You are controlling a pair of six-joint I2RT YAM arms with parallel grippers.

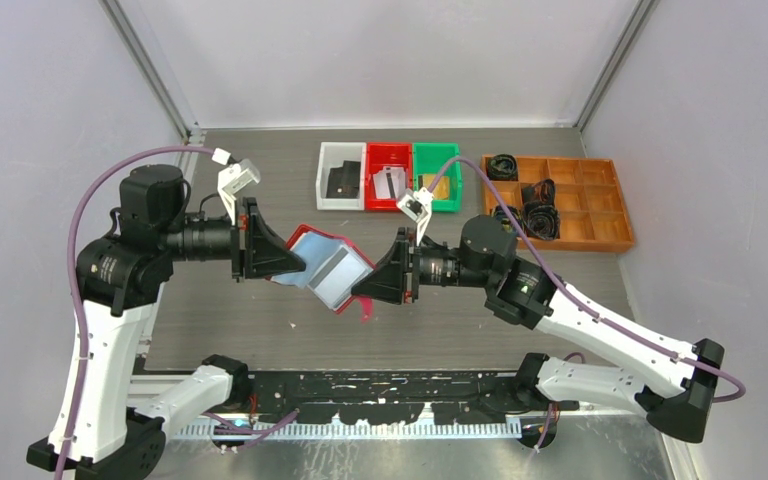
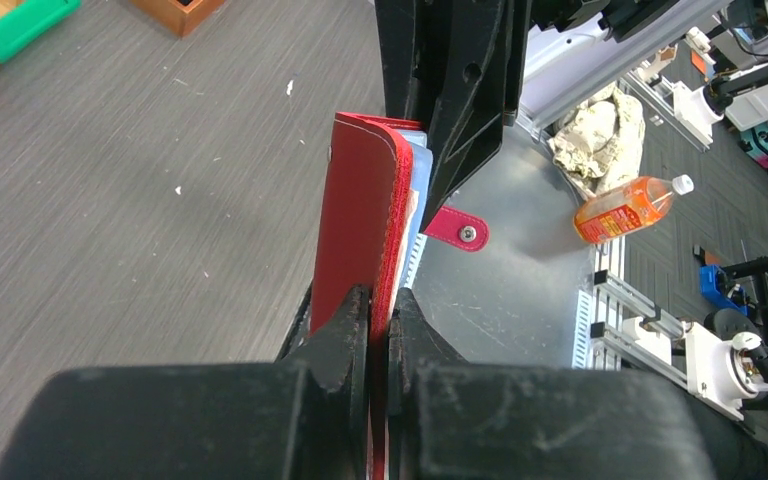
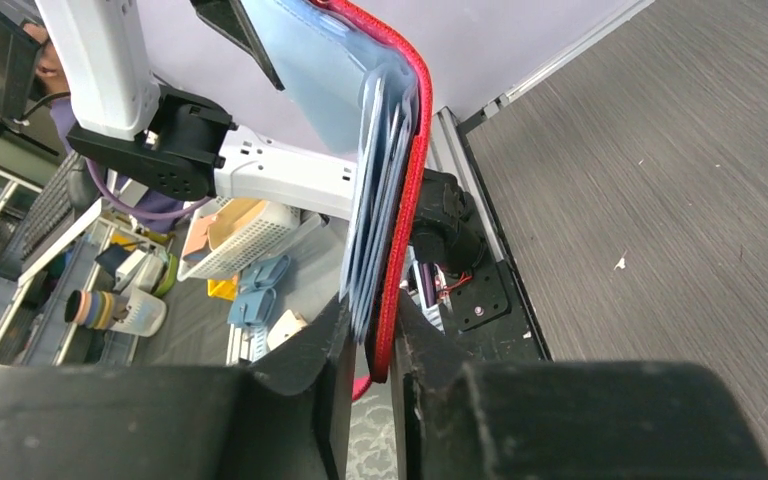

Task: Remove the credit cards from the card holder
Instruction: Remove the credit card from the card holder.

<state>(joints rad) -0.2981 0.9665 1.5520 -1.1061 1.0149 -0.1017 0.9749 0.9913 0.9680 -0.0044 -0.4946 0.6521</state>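
The red card holder [image 1: 325, 262] hangs open above the table between both arms, its pale blue-grey pocket pages [image 1: 332, 268] facing up. My left gripper [image 1: 295, 262] is shut on the holder's left red cover [image 2: 360, 220], with the cover's edge pinched between the jaws [image 2: 380, 305]. My right gripper [image 1: 360, 285] is partly open at the opposite edge, with the pocket pages [image 3: 375, 200] and the red cover [image 3: 400, 230] between its fingers [image 3: 370, 330]. No credit cards can be told apart inside the pockets. A pale card [image 1: 390, 183] lies in the red bin.
White [image 1: 340, 176], red [image 1: 388, 160] and green [image 1: 437, 175] bins stand in a row at the back; a dark flat item lies in the white one. An orange divided tray [image 1: 580, 205] with black parts sits at the back right. The holder's red snap strap [image 2: 457, 228] dangles free.
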